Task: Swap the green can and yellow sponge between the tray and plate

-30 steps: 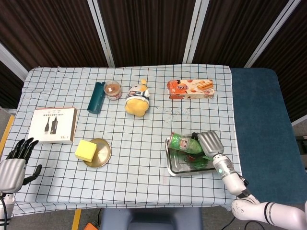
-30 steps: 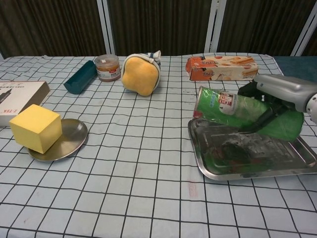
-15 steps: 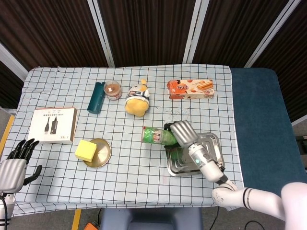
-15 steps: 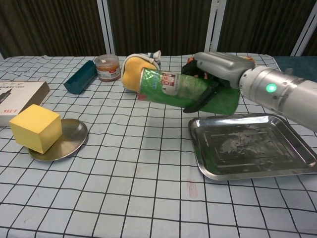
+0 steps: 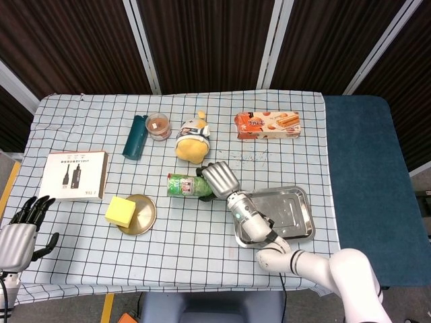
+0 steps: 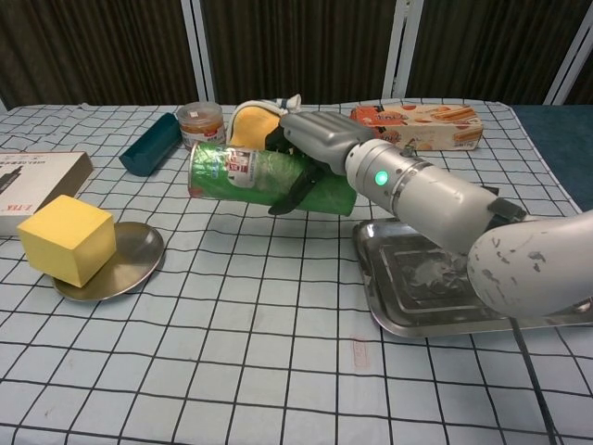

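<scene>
My right hand (image 5: 217, 179) (image 6: 310, 141) grips the green can (image 5: 186, 186) (image 6: 248, 174) on its side, lifted above the cloth between the plate and the tray. The yellow sponge (image 5: 120, 210) (image 6: 67, 238) sits on the small brass plate (image 5: 145, 217) (image 6: 135, 258) at the left. The steel tray (image 5: 291, 217) (image 6: 519, 276) at the right holds nothing. My left hand (image 5: 20, 232) hangs open off the table's front left corner, seen only in the head view.
At the back stand a teal case (image 5: 135, 136), a small jar (image 5: 158, 126), a plush toy (image 5: 192, 139) and a biscuit box (image 5: 267, 125). A white box (image 5: 75, 175) lies at the left edge.
My right hand lifted the green can out of the tray and carried it leftward, toward the plate. The left hand has stayed still.
</scene>
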`<state>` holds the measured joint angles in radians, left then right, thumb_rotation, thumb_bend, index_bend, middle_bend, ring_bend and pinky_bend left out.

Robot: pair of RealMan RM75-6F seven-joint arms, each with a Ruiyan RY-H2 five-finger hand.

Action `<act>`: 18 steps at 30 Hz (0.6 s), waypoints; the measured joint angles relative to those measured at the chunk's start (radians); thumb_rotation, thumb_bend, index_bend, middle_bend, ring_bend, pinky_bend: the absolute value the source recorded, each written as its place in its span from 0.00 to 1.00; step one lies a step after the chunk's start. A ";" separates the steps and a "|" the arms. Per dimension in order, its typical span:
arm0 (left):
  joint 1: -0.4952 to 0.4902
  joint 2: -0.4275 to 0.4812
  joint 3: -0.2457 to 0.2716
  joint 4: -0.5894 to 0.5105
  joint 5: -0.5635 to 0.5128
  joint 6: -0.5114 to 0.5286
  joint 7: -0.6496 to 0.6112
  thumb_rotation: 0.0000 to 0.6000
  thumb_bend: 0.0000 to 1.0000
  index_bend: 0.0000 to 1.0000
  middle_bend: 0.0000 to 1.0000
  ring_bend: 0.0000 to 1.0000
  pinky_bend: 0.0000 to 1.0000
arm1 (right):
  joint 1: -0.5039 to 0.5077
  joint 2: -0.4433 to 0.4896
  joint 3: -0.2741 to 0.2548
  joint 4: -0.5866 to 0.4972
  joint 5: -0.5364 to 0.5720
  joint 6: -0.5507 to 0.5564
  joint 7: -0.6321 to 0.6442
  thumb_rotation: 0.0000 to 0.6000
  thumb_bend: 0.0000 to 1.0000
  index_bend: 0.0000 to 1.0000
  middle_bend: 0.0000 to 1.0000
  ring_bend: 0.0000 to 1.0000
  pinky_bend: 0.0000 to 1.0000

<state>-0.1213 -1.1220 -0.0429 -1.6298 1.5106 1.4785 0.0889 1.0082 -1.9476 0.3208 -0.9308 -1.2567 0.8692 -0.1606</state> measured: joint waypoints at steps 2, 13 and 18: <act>0.001 0.001 0.000 0.000 -0.001 0.001 -0.002 1.00 0.39 0.11 0.11 0.06 0.27 | 0.009 -0.001 0.002 0.002 0.002 -0.027 0.030 1.00 0.14 0.37 0.26 0.16 0.36; 0.000 0.000 0.001 -0.002 -0.002 -0.003 0.008 1.00 0.39 0.11 0.11 0.06 0.27 | -0.013 0.077 -0.021 -0.110 -0.030 -0.006 0.070 1.00 0.14 0.00 0.00 0.00 0.15; -0.001 -0.002 0.002 -0.004 0.000 -0.005 0.016 1.00 0.39 0.11 0.11 0.06 0.27 | -0.072 0.184 -0.048 -0.273 -0.055 0.045 0.076 1.00 0.14 0.00 0.00 0.00 0.15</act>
<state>-0.1226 -1.1238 -0.0407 -1.6334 1.5104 1.4735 0.1050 0.9364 -1.7633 0.2730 -1.2034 -1.3112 0.9140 -0.0849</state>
